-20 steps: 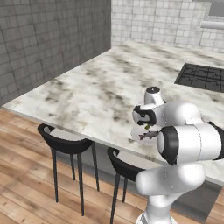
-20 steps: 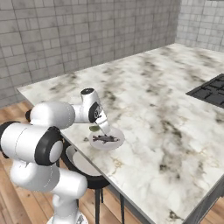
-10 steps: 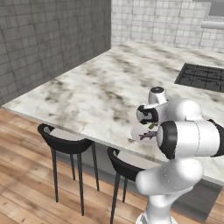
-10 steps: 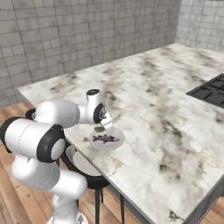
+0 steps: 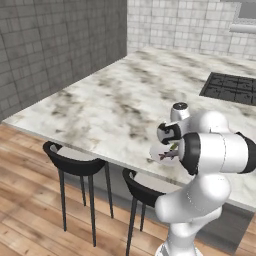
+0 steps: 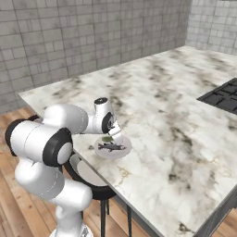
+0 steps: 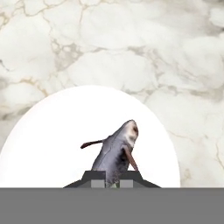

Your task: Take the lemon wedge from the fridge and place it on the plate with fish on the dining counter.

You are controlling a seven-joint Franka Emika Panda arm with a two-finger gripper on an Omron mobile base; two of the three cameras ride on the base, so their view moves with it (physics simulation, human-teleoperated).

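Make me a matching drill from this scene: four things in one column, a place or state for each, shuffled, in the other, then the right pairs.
Things:
1. fish
2. plate
3. end effector
4. stool

Places or states:
A. on the floor, seat tucked under the counter's overhang
B. lying on the plate
C. shut, above the plate
D. on the dining counter, near its edge

Pairs: 1-B, 2-D, 3-C, 4-A

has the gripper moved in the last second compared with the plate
Yes. In the right base view the gripper has shifted rightward along the dining counter, ending over the plate beside the fish.
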